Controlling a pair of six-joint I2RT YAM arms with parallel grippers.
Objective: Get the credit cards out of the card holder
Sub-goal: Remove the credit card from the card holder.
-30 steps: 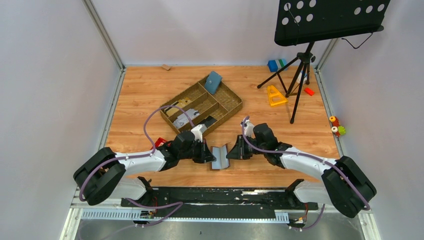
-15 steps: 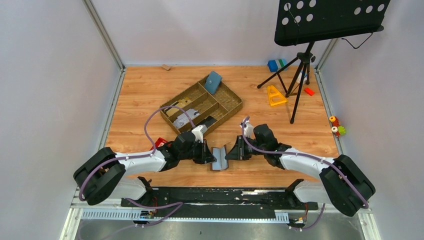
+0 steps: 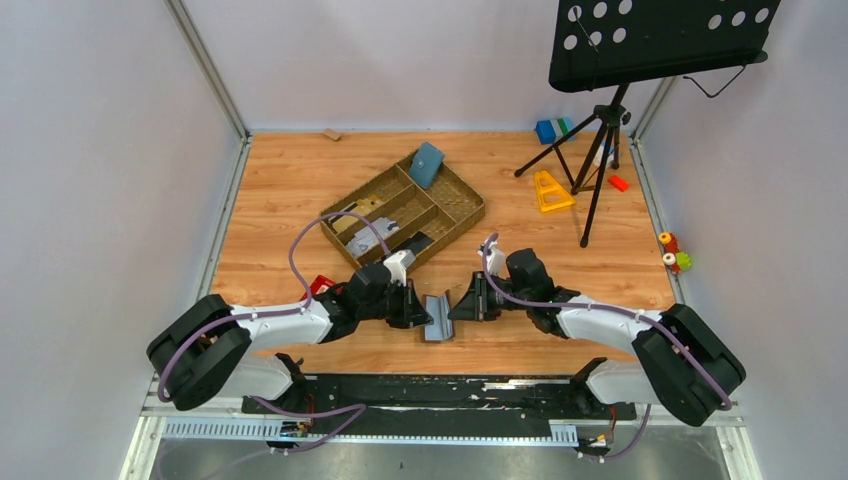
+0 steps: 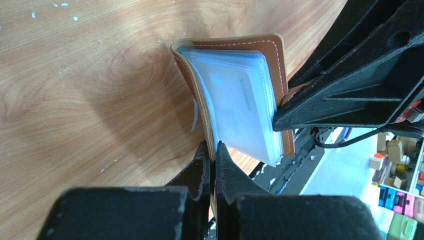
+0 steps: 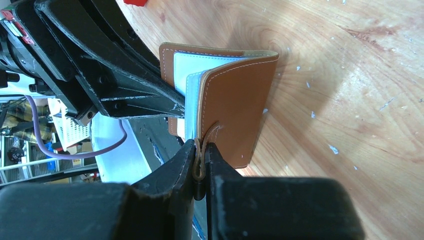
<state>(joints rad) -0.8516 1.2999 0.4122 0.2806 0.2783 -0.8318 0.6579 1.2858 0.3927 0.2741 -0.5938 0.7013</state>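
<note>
Right tool point(image 3: 456, 309) nudged left, folding card holder point(image 3: 437, 318) narrower

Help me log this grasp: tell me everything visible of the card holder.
The card holder is a small brown leather-look folder with pale stitching, half open in a V between the arms near the front edge of the table. Inside, a stack of shiny clear sleeves shows a pale card. The left gripper pinches one cover; the right gripper pinches the other at its closing tab.
</note>
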